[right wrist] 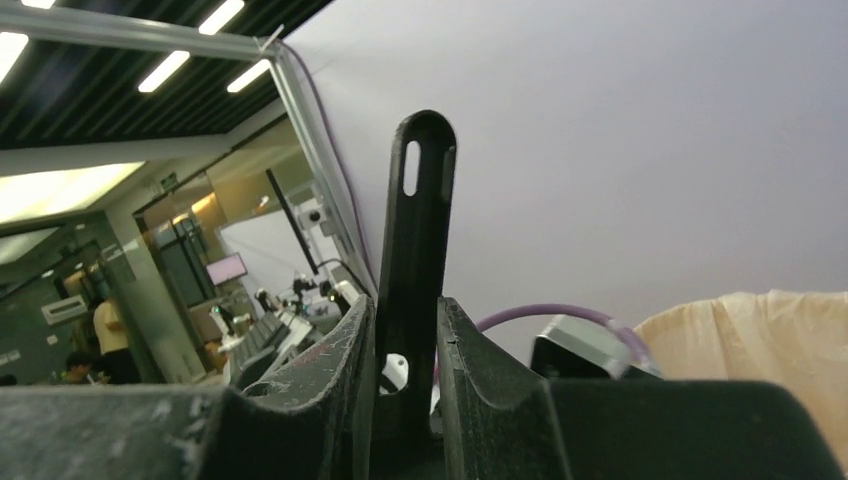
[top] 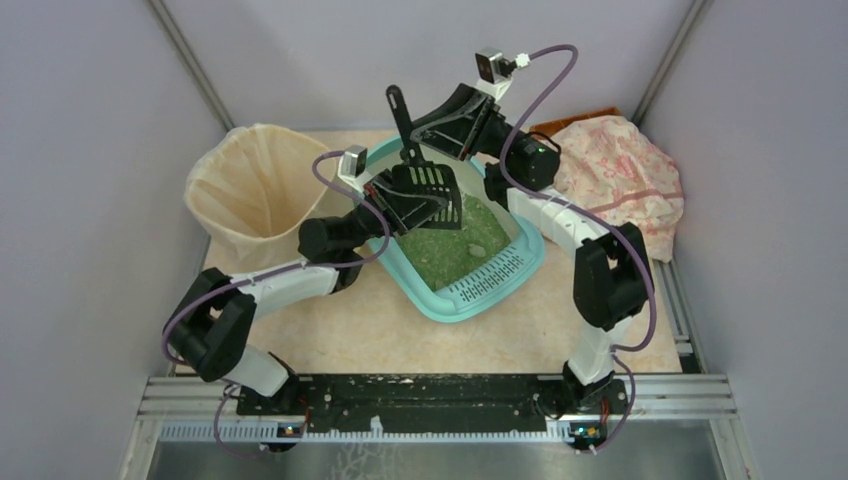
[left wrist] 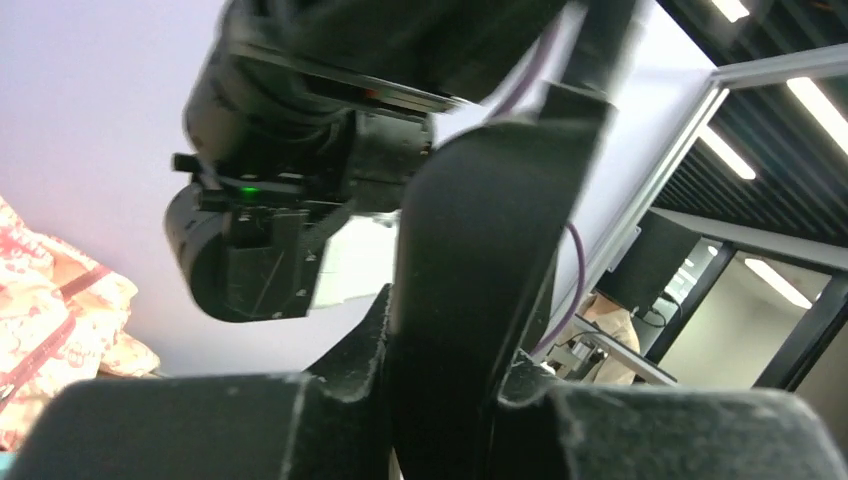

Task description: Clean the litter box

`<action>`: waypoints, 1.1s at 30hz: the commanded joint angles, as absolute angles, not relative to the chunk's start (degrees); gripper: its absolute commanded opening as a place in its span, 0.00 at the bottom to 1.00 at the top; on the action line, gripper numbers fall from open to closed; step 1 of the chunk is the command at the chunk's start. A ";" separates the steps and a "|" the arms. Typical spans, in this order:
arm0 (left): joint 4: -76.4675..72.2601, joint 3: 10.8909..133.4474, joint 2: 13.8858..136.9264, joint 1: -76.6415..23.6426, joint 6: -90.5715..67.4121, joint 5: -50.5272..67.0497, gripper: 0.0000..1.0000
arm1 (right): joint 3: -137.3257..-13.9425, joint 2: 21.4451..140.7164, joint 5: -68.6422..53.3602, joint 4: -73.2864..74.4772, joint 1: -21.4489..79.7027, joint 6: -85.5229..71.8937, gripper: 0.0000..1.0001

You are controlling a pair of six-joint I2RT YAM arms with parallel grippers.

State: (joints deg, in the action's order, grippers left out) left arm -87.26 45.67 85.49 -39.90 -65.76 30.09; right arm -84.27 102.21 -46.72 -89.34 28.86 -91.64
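Your right gripper clamps the black scoop by its handle, left gripper pinches its slotted head, hiding the litter box far end at frame centre. Beige bin upper left, floral cloth upper right.

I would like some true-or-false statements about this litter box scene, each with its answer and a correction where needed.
1. The jaws of the right gripper hold the black scoop by its handle. True.
2. The scoop lies flat on the table. False: it is held up over the litter box.
3. The litter box contains green granules. True.
4. Its slotted end is the far one. False: the grate is at the end nearer the arm bases.
5. A beige container stands right of the litter box. False: the bin stands on its left.
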 commanded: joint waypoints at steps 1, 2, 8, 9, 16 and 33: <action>-102.73 47.97 86.83 -41.33 -68.77 32.33 0.00 | -85.93 101.59 -46.22 -98.65 29.34 -90.84 0.00; -102.68 48.06 86.90 -41.32 -69.19 32.25 0.00 | -85.54 101.34 -46.35 -98.70 29.30 -90.75 0.00; -102.14 48.28 87.01 -41.07 -72.21 33.21 0.00 | -84.60 99.77 -47.98 -98.58 28.71 -89.96 0.00; -101.47 48.08 86.67 -41.08 -72.61 33.92 0.00 | -84.37 99.49 -48.17 -98.61 28.36 -89.99 0.00; -92.16 44.09 80.83 -40.16 -69.28 35.31 0.00 | -81.35 96.90 -46.92 -98.57 21.46 -90.99 0.38; -11.60 58.05 66.14 -37.15 -30.56 33.26 0.00 | -76.91 74.48 -54.59 -30.27 13.39 -44.24 0.62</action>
State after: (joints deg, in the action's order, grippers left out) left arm -35.33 53.04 67.75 -38.46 -43.48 34.83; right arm -74.30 84.44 -55.22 -63.16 13.04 -71.70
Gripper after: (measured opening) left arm 0.259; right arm 0.626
